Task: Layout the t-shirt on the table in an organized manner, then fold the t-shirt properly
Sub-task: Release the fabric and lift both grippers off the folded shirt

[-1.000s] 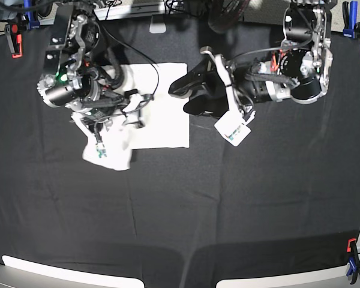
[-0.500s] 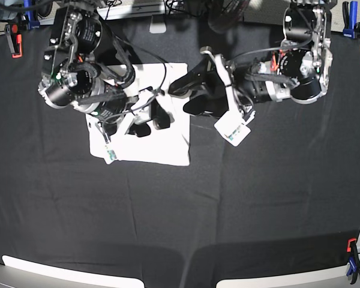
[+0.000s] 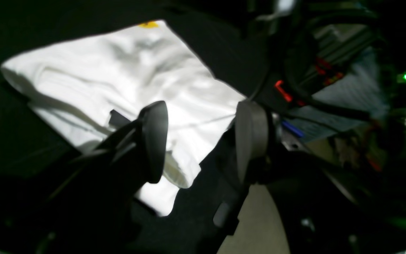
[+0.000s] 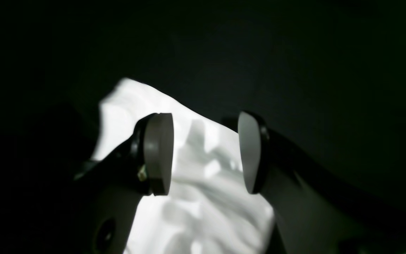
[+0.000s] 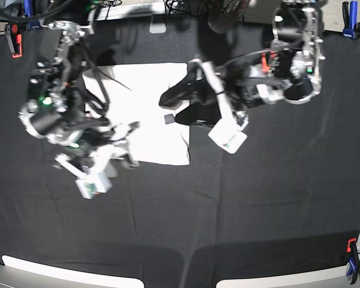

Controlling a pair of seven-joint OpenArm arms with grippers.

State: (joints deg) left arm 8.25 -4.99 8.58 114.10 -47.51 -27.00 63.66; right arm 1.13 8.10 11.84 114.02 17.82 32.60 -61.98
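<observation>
Both grippers stand with jaws apart and nothing between the pads. The right gripper (image 4: 204,155), seen from its own wrist camera, hovers over one edge of the t-shirt (image 4: 203,197), its two grey pads (image 4: 159,153) parted above the rumpled white cloth. In the base view that gripper (image 5: 125,144) sits at the lower left corner of the folded garment, a small white tag (image 5: 90,186) hanging beneath the arm. The left gripper (image 3: 199,141) is likewise spread wide, one finger (image 3: 155,141) crossing the shirt's near edge in its wrist view; from the base camera it (image 5: 171,108) lies at the right-hand edge of the cloth. The t-shirt (image 5: 147,111) rests as a neat white rectangle on the table (image 5: 258,204), toward its far side and left of centre, plain side up, with a trace of yellow print (image 3: 149,24) showing at one corner. Orange and blue clips (image 5: 13,39) hold the black covering at the edges.
</observation>
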